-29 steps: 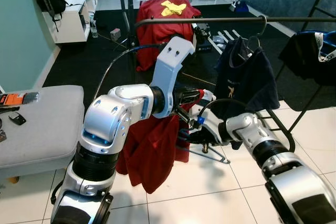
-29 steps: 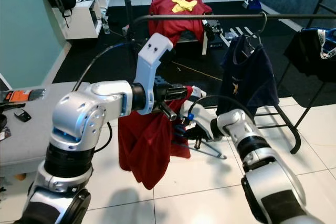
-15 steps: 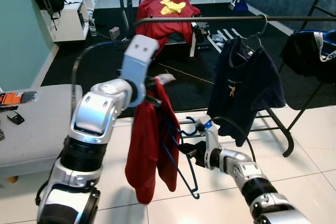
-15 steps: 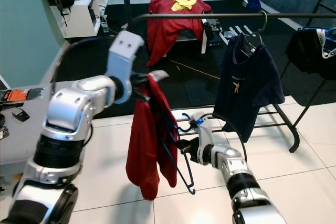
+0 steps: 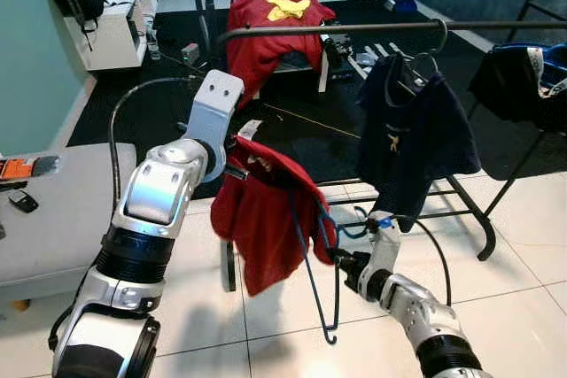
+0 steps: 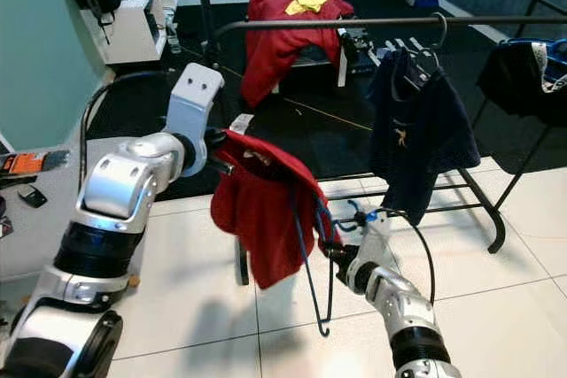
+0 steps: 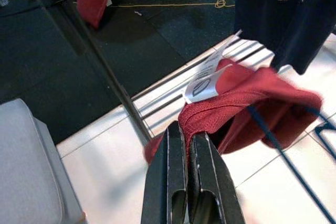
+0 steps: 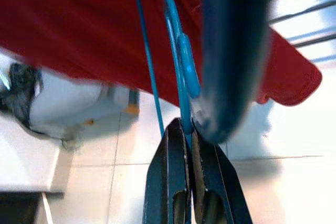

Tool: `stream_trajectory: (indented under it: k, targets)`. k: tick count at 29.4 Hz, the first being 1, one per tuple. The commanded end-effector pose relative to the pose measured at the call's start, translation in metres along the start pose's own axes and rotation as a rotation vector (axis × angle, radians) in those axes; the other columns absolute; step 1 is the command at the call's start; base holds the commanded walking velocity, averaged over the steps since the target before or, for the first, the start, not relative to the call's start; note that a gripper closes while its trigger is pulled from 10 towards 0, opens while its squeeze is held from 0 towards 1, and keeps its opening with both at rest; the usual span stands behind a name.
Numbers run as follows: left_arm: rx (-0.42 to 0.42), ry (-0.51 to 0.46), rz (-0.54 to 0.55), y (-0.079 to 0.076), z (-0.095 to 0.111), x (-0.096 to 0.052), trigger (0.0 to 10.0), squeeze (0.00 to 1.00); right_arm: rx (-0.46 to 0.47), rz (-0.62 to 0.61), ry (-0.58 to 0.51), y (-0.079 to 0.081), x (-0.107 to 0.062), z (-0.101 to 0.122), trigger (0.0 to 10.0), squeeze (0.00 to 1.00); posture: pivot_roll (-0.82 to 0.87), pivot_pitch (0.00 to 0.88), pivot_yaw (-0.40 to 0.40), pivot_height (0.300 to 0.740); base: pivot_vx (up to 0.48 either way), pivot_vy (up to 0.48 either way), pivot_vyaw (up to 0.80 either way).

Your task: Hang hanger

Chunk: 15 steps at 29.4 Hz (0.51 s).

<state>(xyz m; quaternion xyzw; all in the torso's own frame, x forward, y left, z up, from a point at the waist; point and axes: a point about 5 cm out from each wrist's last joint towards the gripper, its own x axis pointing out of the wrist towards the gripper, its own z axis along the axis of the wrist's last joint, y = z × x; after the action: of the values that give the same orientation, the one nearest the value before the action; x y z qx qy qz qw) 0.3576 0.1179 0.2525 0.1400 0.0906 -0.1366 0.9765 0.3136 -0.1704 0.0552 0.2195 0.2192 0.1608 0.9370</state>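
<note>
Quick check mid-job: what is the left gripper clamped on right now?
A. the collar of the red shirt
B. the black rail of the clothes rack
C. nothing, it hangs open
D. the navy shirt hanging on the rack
A: the left gripper is shut on the collar of the red shirt, next to its white label, well below the rail.

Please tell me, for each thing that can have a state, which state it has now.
Left tool: shut on the red shirt.
Right tool: shut on the blue hanger.
Red shirt: held up, draped, not on the rail.
Blue hanger: inside shirt, hanging low.
Dark shirt: hung on the rail.
</note>
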Motion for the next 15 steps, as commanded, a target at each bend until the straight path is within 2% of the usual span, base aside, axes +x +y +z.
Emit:
stream_trajectory:
  k: [1, 3, 5, 6, 7, 8, 9, 11, 12, 15]
  targets:
    - [0.032, 0.014, 0.042, 0.002, -0.009, 0.001, 10.0, 0.00, 0.088, -0.011, -0.026, 0.007, -0.003, 0.002, 10.0, 0.00, 0.05, 0.069, 0.042, 0.740, 0.000, 0.000, 0.00]
    - [0.051, 0.031, 0.068, 0.004, -0.017, 0.003, 10.0, 0.00, 0.199, -0.050, -0.088, 0.016, -0.007, 0.008, 10.0, 0.00, 0.05, 0.068, 0.046, 0.740, 0.000, 0.000, 0.00]
    - [0.051, 0.031, 0.068, 0.004, -0.017, 0.003, 10.0, 0.00, 0.199, -0.050, -0.088, 0.016, -0.007, 0.008, 10.0, 0.00, 0.05, 0.068, 0.046, 0.740, 0.000, 0.000, 0.00]
    - [0.054, 0.034, 0.071, 0.004, -0.019, 0.003, 10.0, 0.00, 0.265, -0.100, -0.138, 0.014, -0.009, 0.011, 10.0, 0.00, 0.05, 0.066, 0.049, 0.740, 0.000, 0.000, 0.00]
    - [0.054, 0.034, 0.071, 0.004, -0.019, 0.003, 10.0, 0.00, 0.265, -0.100, -0.138, 0.014, -0.009, 0.011, 10.0, 0.00, 0.05, 0.066, 0.049, 0.740, 0.000, 0.000, 0.00]
    - [0.067, 0.039, 0.074, 0.005, -0.022, 0.003, 10.0, 0.00, 0.366, -0.141, -0.187, 0.012, -0.009, 0.014, 10.0, 0.00, 0.05, 0.063, 0.049, 0.740, 0.000, 0.000, 0.00]
    - [0.067, 0.039, 0.074, 0.005, -0.022, 0.003, 10.0, 0.00, 0.366, -0.141, -0.187, 0.012, -0.009, 0.014, 10.0, 0.00, 0.05, 0.063, 0.049, 0.740, 0.000, 0.000, 0.00]
    - [0.082, 0.051, 0.075, 0.004, -0.028, 0.001, 10.0, 0.00, 0.551, -0.131, -0.242, 0.019, -0.009, 0.020, 10.0, 0.00, 0.05, 0.062, 0.048, 0.740, 0.000, 0.000, 0.00]
    - [0.088, 0.054, 0.075, 0.004, -0.031, 0.001, 10.0, 0.00, 0.595, -0.127, -0.263, 0.024, -0.008, 0.024, 10.0, 0.00, 0.06, 0.060, 0.047, 0.740, 0.000, 0.000, 0.00]
    - [0.090, 0.055, 0.074, 0.004, -0.032, 0.001, 10.0, 0.00, 0.612, -0.127, -0.275, 0.027, -0.008, 0.027, 10.0, 0.00, 0.06, 0.060, 0.047, 0.740, 0.000, 0.000, 0.00]
